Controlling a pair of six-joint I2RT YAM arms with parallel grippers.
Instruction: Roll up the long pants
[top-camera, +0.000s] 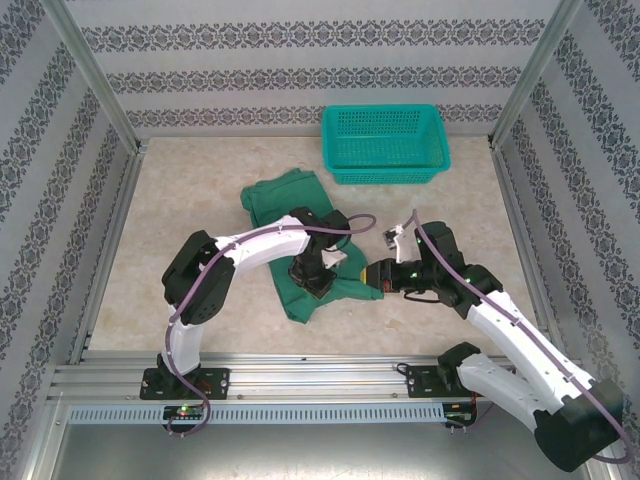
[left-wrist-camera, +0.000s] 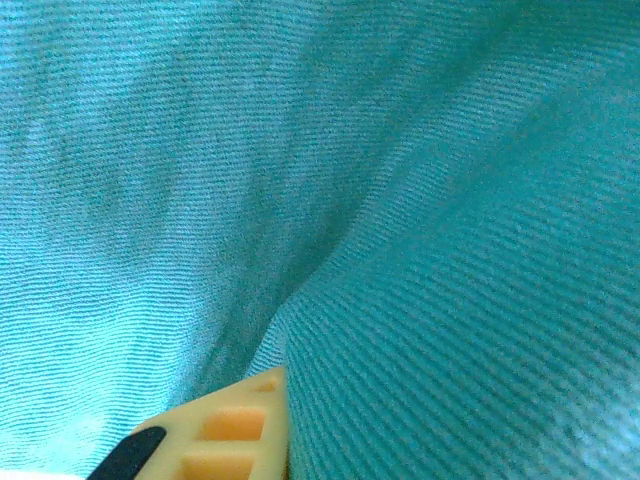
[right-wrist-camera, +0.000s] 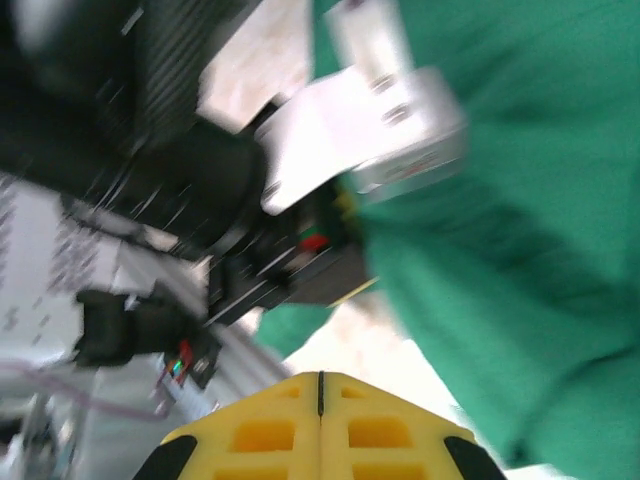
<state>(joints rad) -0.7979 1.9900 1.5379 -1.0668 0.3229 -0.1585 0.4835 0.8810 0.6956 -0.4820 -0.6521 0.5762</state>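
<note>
My left gripper (top-camera: 312, 278) is sunk in the long pants (top-camera: 285, 195), which lie bunched mid-table; I cannot tell its grip. My right gripper (top-camera: 370, 276) sits at their right edge, fingers pressed together on nothing. Rolling seems barely started, so next I need a proper hold on a hem.

- One pair of long pants (top-camera: 285, 195) is counted on the table (top-camera: 180, 190).
- One teal mesh basket (top-camera: 385, 145) is counted, by the table's far edge.
- Two arms are counted: left arm (top-camera: 258, 241), right arm (top-camera: 510, 326).
- Two grippers are counted: left gripper (top-camera: 312, 279), right gripper (top-camera: 373, 277).
</note>
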